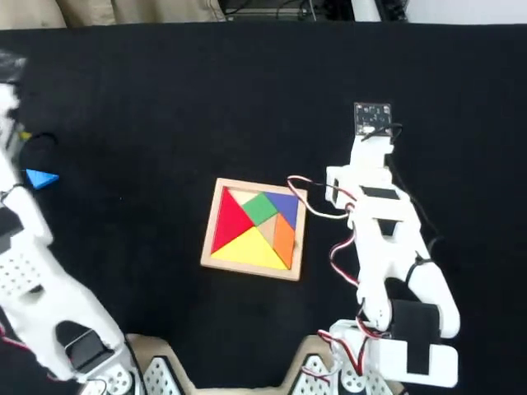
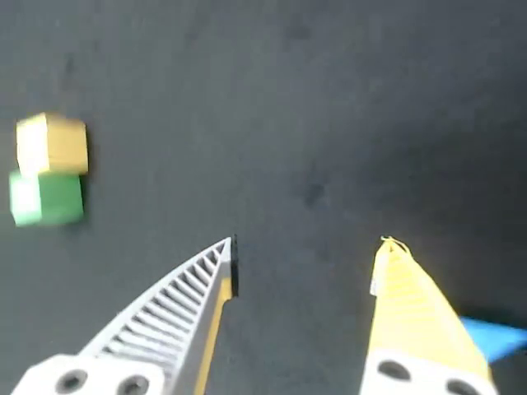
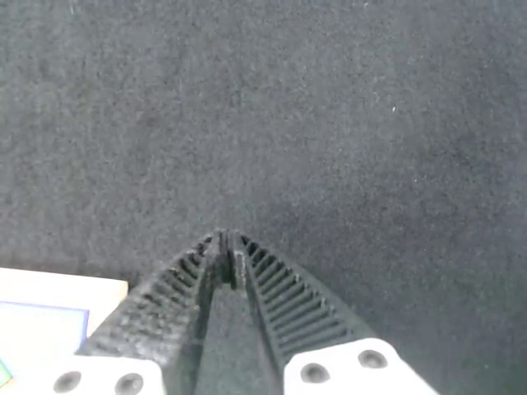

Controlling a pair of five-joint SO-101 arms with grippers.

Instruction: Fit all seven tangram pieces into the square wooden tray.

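The square wooden tray [image 1: 212,239] lies mid-table and holds red [image 1: 230,224], yellow [image 1: 249,248], green [image 1: 261,208], violet-blue [image 1: 286,206] and orange [image 1: 284,239] pieces, with a small bare wood patch among them. A blue triangle [image 1: 41,178] lies alone on the cloth at the far left. It also shows beside my left gripper's yellow finger as a blue triangle [image 2: 496,337]. My left gripper [image 2: 309,255] is open over bare cloth with nothing between its fingers. My right gripper [image 3: 226,251] is shut and empty, just off a tray corner [image 3: 49,296].
Black cloth covers the table [image 1: 148,99]. A small yellow block [image 2: 53,144] sits against a green block [image 2: 45,197] ahead of the left gripper. The right arm [image 1: 383,214] stands right of the tray and the left arm [image 1: 29,288] along the left edge.
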